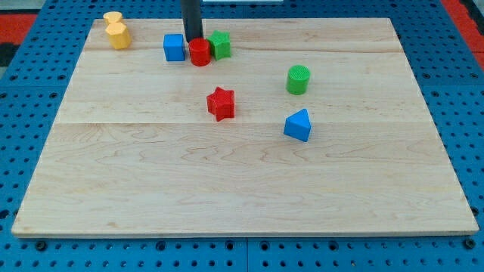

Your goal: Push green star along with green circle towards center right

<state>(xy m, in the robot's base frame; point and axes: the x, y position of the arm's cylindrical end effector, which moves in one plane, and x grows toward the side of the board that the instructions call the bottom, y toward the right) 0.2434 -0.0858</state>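
The green star (221, 44) sits near the view's top, left of centre, touching a red cylinder (200, 53) on its left. The green circle (298, 79) stands apart, lower and to the view's right of the star. My tip (193, 40) comes down from the top edge just behind the red cylinder, left of the green star and right of a blue cube (174, 47). Its very end is partly hidden by the red cylinder.
A red star (221, 103) lies near the middle. A blue triangle (298, 125) lies below the green circle. Two yellow blocks (116, 31) sit at the top left corner of the wooden board (242, 189).
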